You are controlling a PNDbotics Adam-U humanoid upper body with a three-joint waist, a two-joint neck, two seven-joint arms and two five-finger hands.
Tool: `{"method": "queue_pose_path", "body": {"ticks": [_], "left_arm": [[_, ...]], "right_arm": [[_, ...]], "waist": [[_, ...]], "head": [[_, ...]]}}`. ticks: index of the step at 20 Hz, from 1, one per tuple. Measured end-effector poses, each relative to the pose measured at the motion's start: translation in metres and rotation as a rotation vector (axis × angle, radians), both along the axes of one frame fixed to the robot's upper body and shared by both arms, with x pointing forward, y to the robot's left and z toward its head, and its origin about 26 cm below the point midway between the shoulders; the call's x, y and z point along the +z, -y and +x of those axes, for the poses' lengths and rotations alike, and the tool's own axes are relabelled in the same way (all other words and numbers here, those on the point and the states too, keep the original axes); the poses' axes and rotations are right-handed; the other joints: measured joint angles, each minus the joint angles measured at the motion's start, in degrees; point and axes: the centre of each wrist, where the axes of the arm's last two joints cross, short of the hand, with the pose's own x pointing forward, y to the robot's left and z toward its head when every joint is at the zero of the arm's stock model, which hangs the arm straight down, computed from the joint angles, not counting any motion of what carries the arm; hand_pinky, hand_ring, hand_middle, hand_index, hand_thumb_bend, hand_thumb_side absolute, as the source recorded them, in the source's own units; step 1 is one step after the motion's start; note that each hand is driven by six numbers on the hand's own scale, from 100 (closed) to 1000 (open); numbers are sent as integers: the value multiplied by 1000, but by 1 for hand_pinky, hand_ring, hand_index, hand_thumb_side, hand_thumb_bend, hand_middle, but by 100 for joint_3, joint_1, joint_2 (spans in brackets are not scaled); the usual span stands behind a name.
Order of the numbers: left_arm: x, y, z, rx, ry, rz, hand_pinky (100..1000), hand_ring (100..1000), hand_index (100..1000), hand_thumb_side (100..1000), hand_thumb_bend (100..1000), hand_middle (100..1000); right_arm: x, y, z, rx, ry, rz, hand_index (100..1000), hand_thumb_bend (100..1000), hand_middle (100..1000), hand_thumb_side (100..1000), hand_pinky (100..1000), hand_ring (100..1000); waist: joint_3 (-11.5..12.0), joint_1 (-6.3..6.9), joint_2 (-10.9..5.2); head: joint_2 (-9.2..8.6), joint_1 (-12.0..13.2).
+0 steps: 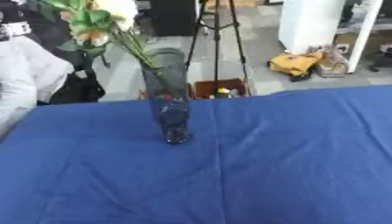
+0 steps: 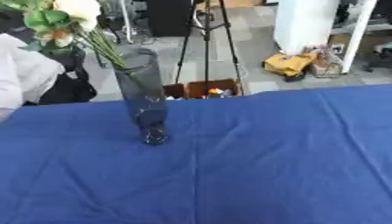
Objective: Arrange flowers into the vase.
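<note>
Smoky glass is what the vase (image 1: 170,105) is made of, tall and narrow, and it is standing upright on the blue cloth of the worktop (image 1: 291,166), left of centre and toward the far edge. The flowers (image 1: 99,19) are already sitting in it: green stems are slanting up out of the mouth toward the upper left, and pale cream blooms with green leaves are hanging beyond the rim on that side. The long axis of the vase is running straight up, while the stems are leaning away to the left.

Neither robot hand is showing in either view, so I cannot tell whether each is open or closed, nor which way the vase lies from it or which arm is nearer. No loose flower is lying on the cloth, so I judge the arranging to be at or near its end.

Beyond the worktop, a tripod (image 1: 217,43) is standing on the floor, a yellow bundle (image 1: 295,62) lies farther right, and white fabric (image 1: 19,78) is showing at the left edge.
</note>
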Motion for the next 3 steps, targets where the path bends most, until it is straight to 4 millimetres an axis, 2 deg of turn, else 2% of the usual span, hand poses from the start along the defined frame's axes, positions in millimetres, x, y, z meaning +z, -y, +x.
{"method": "queue_pose_path", "body": {"ticks": [1,2,3], "left_arm": [[0,0,-1,-2,7,-3,1000,1000,1000,1000,570,970],[0,-1,-2,-8,21,-10,938,997,999,1000,634,937],[-1,-3,-5,-17,41,-20,937,997,999,1000,633,937]], "right_arm": [[0,0,0,-1,1,1,834,100,783,783,761,822],[0,1,0,-2,4,2,836,100,785,801,756,819],[1,1,0,-4,9,6,836,100,785,802,755,819]], "waist": [[1,-7,-4],[1,-24,-23],[2,-79,-96]], "head": [[0,-50],[-4,-121],[-13,-220]]}}
